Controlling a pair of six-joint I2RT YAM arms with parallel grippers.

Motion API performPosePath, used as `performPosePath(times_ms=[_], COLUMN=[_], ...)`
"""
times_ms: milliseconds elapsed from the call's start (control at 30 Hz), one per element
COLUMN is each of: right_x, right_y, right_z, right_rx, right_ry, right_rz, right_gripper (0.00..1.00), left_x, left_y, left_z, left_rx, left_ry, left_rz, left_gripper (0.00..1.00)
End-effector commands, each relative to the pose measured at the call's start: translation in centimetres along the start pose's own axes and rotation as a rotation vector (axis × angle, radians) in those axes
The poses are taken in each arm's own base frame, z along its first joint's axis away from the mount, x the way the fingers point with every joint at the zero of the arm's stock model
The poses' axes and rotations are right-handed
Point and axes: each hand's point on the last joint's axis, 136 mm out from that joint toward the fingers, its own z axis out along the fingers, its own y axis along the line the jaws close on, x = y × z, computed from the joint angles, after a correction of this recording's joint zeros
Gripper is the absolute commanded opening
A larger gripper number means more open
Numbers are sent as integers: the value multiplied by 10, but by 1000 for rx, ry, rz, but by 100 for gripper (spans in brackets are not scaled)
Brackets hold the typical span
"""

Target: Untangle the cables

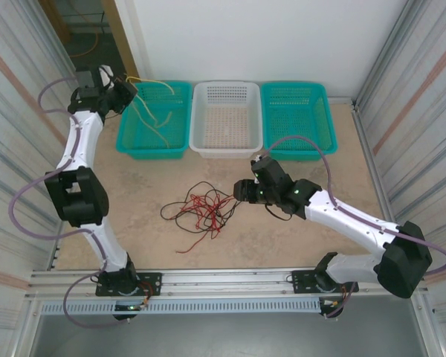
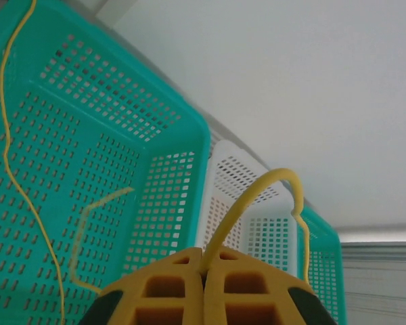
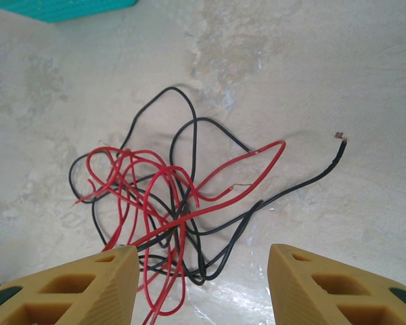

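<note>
This looks like a robotics lab cell: a left arm [image 1: 78,193] and a right arm [image 1: 357,223] bolted to an aluminium rail [image 1: 223,279], a bare counter [image 1: 282,245], corrugated side panels [image 1: 15,111] and sorting baskets [image 1: 227,151].
</note>
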Motion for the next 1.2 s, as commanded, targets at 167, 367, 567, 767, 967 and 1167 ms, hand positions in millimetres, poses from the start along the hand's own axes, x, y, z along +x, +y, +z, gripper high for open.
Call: performPosePath(times_ms=[167,367,567,767,967,1167], right_x=[-11,-13,-14,-16,-1,22], right_y=[0,3,5,12,22,38], right_z=[-5,-8,-13,-16,-5,10], right_rx=[19,14,9,-4,2,18], right_ry=[-23,-30,-40,-49,20,96], right_rz=[-24,-29,-42,-63,-106,-168], right_gripper=[53,53,54,58,63,66], left_x=[2,8,13,15,43,158], left_y=[6,14,11,4,-43,-61], left_z=[23,28,18,-17,-77,-118], left_rx=[3,-5,-11,-63,-65,61], left_ry=[68,83,92,50,-10,129], left_rz=[-15,-3,5,64,267,418], left_gripper=[27,65,67,66,64,63])
